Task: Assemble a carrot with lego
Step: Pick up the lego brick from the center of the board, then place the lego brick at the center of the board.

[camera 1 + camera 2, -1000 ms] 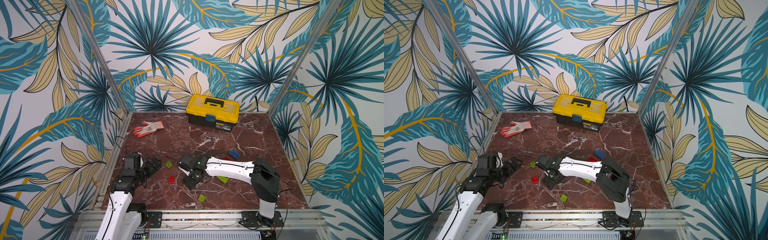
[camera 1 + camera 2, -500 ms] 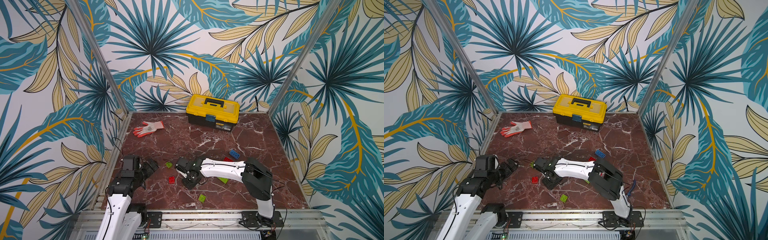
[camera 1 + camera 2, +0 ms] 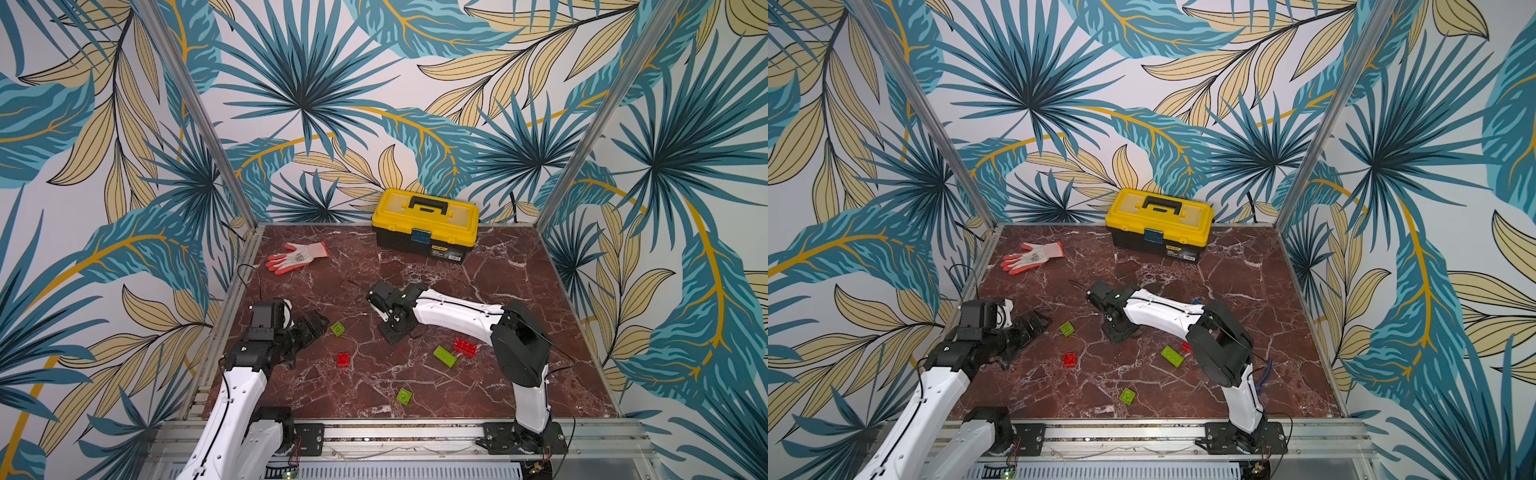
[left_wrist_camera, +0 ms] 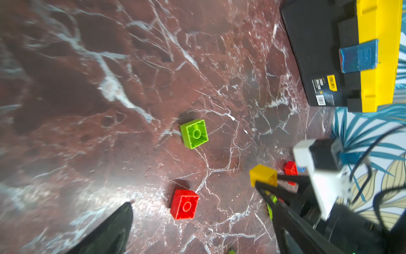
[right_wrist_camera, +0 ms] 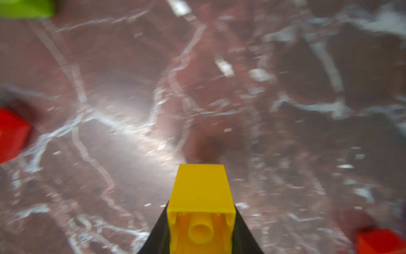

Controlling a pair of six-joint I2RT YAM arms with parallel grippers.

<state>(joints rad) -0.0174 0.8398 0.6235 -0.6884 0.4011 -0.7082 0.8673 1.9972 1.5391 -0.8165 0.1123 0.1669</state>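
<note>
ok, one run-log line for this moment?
stage: pick | right gripper: shut on small yellow square plastic brick | left gripper: open, empty | loose on red marble table: lime-green square brick, red square brick

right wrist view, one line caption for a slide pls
Black fingers pinch a yellow brick, hollow underside toward the camera, red marble table behind.

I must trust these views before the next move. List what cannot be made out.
- Small yellow square plastic brick: hidden in both top views by the right arm.
- Blue plastic brick: only a sliver shows in a top view, behind the right arm.
- Red plastic brick: blurred, cut by the right wrist view's edge.
- Left gripper: left wrist view shows both fingers only in part.
</note>
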